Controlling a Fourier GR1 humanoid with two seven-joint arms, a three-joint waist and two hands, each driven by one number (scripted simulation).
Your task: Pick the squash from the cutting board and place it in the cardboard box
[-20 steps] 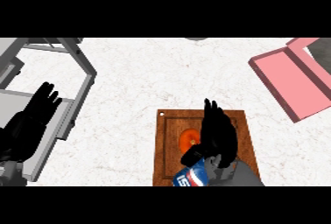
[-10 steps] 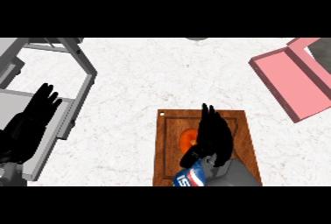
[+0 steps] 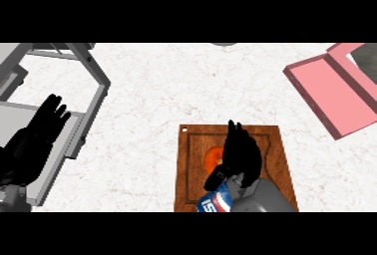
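White marbled counter [image 3: 191,84] carries a pink open box [image 3: 331,92] at far right and a brown wooden cutting board [image 3: 283,149]. Over it, the right hand [image 3: 239,154], fingers straight, covers the orange squash [image 3: 214,156]. Left hand [image 3: 37,139] rests open.

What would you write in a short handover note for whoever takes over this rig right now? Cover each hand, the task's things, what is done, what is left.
Right hand: open, fingers straight, over the squash on the cutting board; no grasp visible.
Left hand: open, resting at the left edge.
Grey rack at left, pink box at upper right; neither holds the squash.
Done: hand positioned above the squash.
Left: grasp, lift, place in the box.
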